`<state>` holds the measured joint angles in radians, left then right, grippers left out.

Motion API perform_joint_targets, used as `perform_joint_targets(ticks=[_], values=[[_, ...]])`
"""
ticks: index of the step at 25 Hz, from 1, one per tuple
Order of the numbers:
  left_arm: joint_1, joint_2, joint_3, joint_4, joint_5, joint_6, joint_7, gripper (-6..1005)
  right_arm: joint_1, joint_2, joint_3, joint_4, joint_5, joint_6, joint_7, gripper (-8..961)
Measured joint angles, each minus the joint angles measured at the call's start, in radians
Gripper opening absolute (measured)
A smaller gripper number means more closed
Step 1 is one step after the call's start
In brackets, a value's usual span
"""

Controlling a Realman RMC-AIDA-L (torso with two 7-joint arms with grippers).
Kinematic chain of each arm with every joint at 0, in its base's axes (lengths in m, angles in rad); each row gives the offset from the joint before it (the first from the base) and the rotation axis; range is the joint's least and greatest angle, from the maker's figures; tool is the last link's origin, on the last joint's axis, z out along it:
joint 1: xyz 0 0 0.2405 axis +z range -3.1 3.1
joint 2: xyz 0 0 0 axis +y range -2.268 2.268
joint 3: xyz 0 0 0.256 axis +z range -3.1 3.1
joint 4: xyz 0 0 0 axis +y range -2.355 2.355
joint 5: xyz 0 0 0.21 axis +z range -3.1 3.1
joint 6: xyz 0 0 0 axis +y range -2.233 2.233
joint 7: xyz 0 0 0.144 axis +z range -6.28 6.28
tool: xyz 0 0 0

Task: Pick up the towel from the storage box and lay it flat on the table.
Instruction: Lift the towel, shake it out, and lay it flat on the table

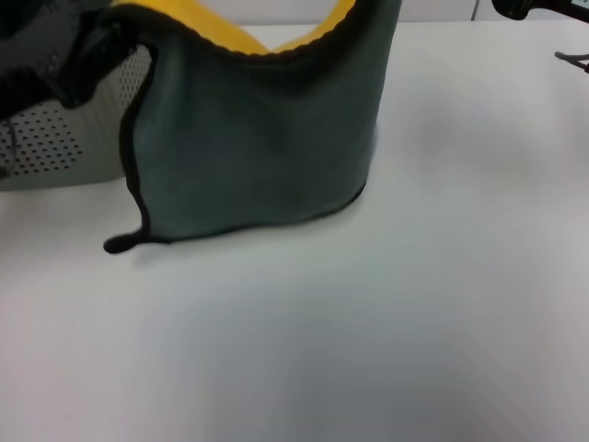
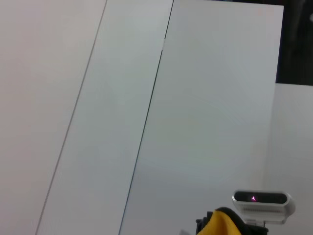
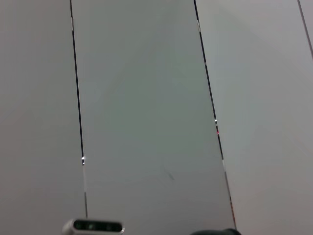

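The towel (image 1: 258, 138) hangs upright in the head view, dark green side toward me. Its yellow reverse (image 1: 221, 28) shows along the sagging top edge. The black corner cord (image 1: 120, 244) rests at the white table (image 1: 386, 322), as does the towel's lower edge. My left gripper (image 1: 87, 51) is the dark shape at the towel's upper left corner, shut on it. Yellow cloth (image 2: 222, 224) shows in the left wrist view. The upper right corner is held up past the picture's top, where my right gripper is out of sight. The storage box (image 1: 55, 138) stands behind the towel at the left.
A dark part of my right arm and its cable show at the far right, above the table. Both wrist views face pale wall panels with dark seams (image 3: 78, 122).
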<state>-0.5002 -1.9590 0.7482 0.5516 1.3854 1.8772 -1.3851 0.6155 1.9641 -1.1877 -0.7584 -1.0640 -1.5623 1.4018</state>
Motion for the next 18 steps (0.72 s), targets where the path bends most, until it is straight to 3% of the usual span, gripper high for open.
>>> perform_joint_targets(ticks=[3, 8, 11, 14, 16, 18], values=[[-0.004, 0.028, 0.005, 0.011, 0.032, 0.004, -0.048, 22, -0.022, 0.007, -0.012, 0.002, -0.027, -0.013, 0.002, 1], [0.063, 0.062, 0.017, 0.108, 0.12, 0.129, -0.087, 22, -0.177, 0.061, -0.085, -0.032, -0.063, -0.134, 0.012, 0], [0.108, 0.096, 0.09, 0.174, 0.08, 0.166, -0.132, 21, -0.274, 0.06, -0.15, -0.133, -0.004, -0.212, 0.06, 0], [0.158, 0.151, 0.258, 0.243, -0.036, 0.166, -0.193, 21, -0.361, 0.06, -0.173, -0.247, 0.043, -0.242, 0.105, 0], [0.165, 0.173, 0.323, 0.259, -0.071, 0.163, -0.227, 21, -0.381, 0.06, -0.193, -0.257, 0.046, -0.223, 0.115, 0], [0.151, 0.17, 0.322, 0.249, -0.035, 0.153, -0.266, 20, -0.343, 0.057, -0.227, -0.185, 0.032, -0.175, 0.106, 0]])
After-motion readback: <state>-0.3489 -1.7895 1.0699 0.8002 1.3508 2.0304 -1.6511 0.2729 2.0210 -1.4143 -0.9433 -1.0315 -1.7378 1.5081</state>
